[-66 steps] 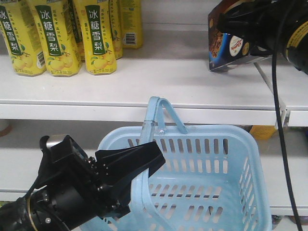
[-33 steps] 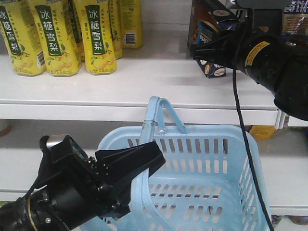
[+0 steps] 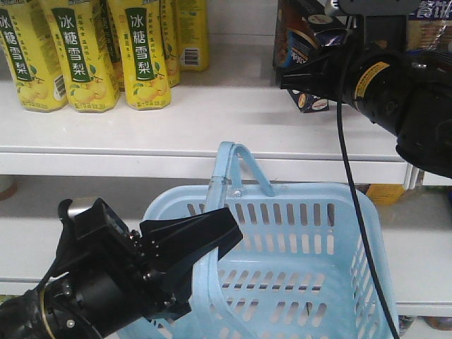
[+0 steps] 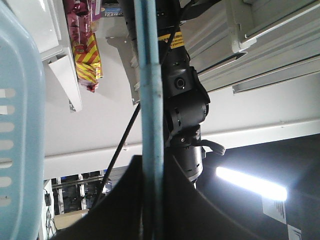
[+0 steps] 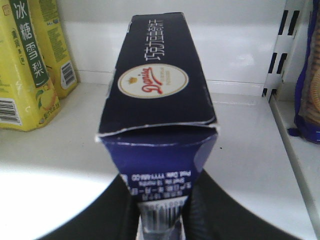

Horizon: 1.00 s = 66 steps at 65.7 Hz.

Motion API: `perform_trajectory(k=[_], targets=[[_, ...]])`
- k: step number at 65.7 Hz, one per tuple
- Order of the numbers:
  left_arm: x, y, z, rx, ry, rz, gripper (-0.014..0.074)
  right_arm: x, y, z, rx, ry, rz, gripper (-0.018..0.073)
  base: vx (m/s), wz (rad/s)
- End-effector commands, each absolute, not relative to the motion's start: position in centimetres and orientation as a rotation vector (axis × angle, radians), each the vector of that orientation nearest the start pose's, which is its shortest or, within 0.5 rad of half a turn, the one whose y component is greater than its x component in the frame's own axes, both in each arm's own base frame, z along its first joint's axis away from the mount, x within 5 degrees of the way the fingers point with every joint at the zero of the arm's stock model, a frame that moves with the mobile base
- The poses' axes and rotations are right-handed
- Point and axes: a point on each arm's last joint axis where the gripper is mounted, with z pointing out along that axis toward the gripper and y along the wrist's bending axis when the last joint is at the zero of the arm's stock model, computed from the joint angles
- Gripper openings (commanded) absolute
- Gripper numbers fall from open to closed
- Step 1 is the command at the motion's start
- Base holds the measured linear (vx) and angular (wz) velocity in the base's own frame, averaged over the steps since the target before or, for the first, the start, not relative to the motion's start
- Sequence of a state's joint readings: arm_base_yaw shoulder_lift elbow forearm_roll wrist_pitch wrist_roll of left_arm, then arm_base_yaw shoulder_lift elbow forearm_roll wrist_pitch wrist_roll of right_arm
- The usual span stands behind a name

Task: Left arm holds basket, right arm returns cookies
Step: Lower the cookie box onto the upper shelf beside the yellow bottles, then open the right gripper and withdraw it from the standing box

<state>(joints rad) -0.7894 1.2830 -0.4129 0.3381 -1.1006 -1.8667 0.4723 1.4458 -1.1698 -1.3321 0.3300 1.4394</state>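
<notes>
Front-facing view puts the left arm [image 3: 78,296] at the lower left, its wedge-shaped left gripper [image 3: 201,251] closed around the near hoop handle [image 3: 205,282] of the light blue basket [image 3: 311,268]. The basket sits low in the middle of the picture, in front of the white shelving, and its second handle [image 3: 236,166] stands up at the far rim, reaching the edge of the upper shelf [image 3: 212,134]. No goods can be seen inside the basket.

At the upper right the right arm [image 3: 402,99] reaches over the upper shelf, a black cable [image 3: 349,198] hanging from it down past the basket's right side. The right gripper [image 3: 311,78] is clamped on the cookies [image 3: 300,49] — the dark navy box is held over the right part of the shelf, near the back, and whether its base touches the shelf surface cannot be told. Yellow bottles [image 3: 85,53] stand in a group on the left part of the same shelf, well apart from the box.

From the right wrist, the cookies [image 5: 157,95] point away from the camera with the round white-red logo facing up, the barcode end gripped between the dark jaws at the bottom edge. A yellow bottle [image 5: 25,65] stands to the left — a blue biscuit pack [image 5: 307,85] sits at the right edge, beyond a shelf divider.

From the left wrist, the handle [image 4: 150,100] runs straight up from between the closed jaws.
</notes>
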Motion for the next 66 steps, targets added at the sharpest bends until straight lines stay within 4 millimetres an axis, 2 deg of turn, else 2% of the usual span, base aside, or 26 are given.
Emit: perform_trajectory(k=[1,15,23,50,60,66], targets=[[14.7,-17.9,29.5,-0.407,1.431,-2.319,-0.0003,30.8,12.4,37.5,-0.092,1.779,0.142,0.0142,0.00,0.00],[14.7,-17.9,29.5,-0.407,1.431,-2.319,-0.0003,29.9,12.3,38.8,-0.105,1.738,0.182,0.0378,0.00,0.00],[14.7,-17.9,29.5,-0.407,1.431,-2.319,-0.0003,29.5,12.2,39.3,-0.100,1.723,0.200,0.0447,0.00,0.00],[14.7,-17.9,29.5,-0.407,1.431,-2.319,-0.0003,26.9,11.0,42.1,-0.005,1.660,0.310,0.0446,0.00,0.00],[14.7,-17.9,29.5,-0.407,1.431,-2.319,-0.0003,25.3,10.2,43.5,0.062,1.628,0.391,0.0396,0.00,0.00],[14.7,-17.9,29.5,-0.407,1.431,-2.319,-0.0003,24.2,9.7,44.5,0.080,1.600,0.420,0.0333,0.00,0.00]])
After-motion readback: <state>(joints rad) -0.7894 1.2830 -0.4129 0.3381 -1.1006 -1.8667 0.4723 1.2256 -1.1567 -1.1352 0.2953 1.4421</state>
